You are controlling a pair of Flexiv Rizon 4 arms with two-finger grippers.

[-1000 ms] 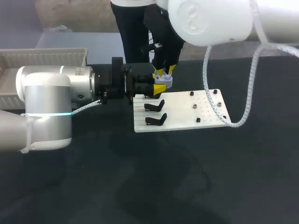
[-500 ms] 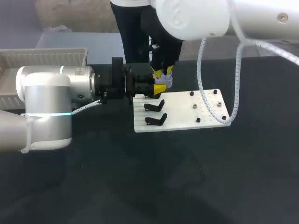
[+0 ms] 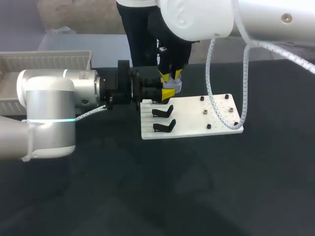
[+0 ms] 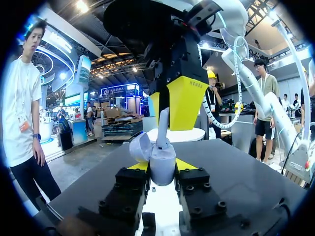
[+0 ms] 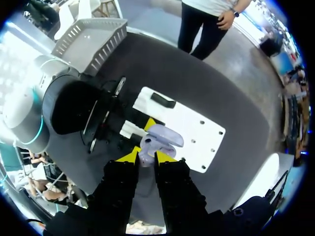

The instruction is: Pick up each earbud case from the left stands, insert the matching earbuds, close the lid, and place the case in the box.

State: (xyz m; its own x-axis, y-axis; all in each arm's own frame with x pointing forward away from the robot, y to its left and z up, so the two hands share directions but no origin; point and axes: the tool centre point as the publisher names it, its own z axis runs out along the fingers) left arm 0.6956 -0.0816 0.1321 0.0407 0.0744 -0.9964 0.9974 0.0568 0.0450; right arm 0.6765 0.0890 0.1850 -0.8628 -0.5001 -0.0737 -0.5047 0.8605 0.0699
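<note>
One case (image 5: pixel 165 135) is getting filled: left tool (image 4: pixel 162 171) is clamping it open-lidded, right tool (image 5: pixel 145 156) is pinching an earbud (image 4: pixel 163 129) in; box (image 3: pixel 44 61) is waiting.

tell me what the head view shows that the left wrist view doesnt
Only the head view: the two empty black stands and the pegs on the white plate, plus the box beyond the left arm.
Only the left wrist view: the open lid of the case, and a white earbud pinched in the right tool, with its stem reaching down into the case.
Both: the lilac case clamped in the left tool, with the right tool directly above it.
</note>
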